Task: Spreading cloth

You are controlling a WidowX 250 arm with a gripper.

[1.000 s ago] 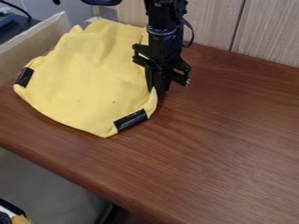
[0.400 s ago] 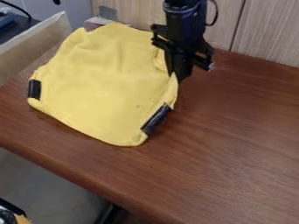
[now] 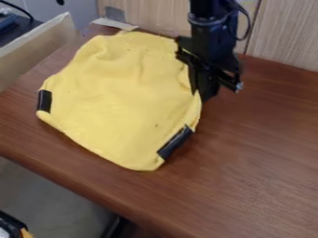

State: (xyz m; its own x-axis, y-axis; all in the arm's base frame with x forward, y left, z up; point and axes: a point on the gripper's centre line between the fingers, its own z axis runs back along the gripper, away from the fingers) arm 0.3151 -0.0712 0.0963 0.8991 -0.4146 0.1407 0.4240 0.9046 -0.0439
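The arm [image 3: 214, 35] is black. Above the claw [image 3: 203, 96] it is a thick, rounded column, circled by a raised collar [image 3: 208, 20] with a dull grey-blue sheen. A thin dark cable [image 3: 249, 25] bows out in a loop, up and to the right of the claw. The claw is black too, its upper part angular and jagged in outline, with a slanting bar and a small pale, shiny fitting [image 3: 240, 86] on its right. Its fingers [image 3: 210, 86] are dark and narrow.
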